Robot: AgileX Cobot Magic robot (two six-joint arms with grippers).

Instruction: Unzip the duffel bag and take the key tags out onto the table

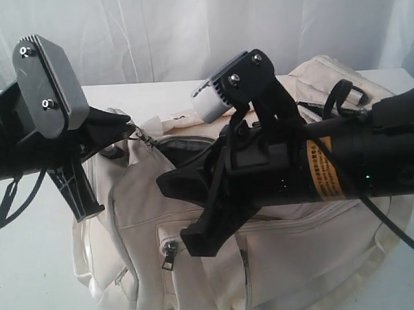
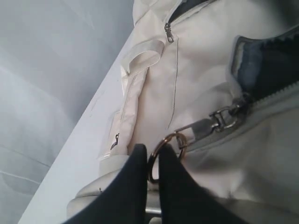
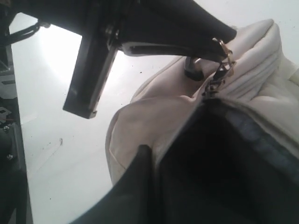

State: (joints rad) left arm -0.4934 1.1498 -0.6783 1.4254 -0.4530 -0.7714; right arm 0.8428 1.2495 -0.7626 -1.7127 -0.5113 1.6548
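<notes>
Right claw [image 1: 196, 210] pinches edge of unzipped duffel bag [image 1: 280, 261], interior dark.

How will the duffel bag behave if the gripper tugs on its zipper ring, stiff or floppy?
Probably floppy: the duffel bag sags in soft folds, so its fabric would likely lift and stretch toward the left gripper, which pinches the zipper ring. The right gripper at the opening's edge may help brace it.

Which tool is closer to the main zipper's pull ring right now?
Left. The left tool is pinched on the zipper pull ring at the end of the duffel bag. The right tool is farther along, at the unzipped opening.
</notes>
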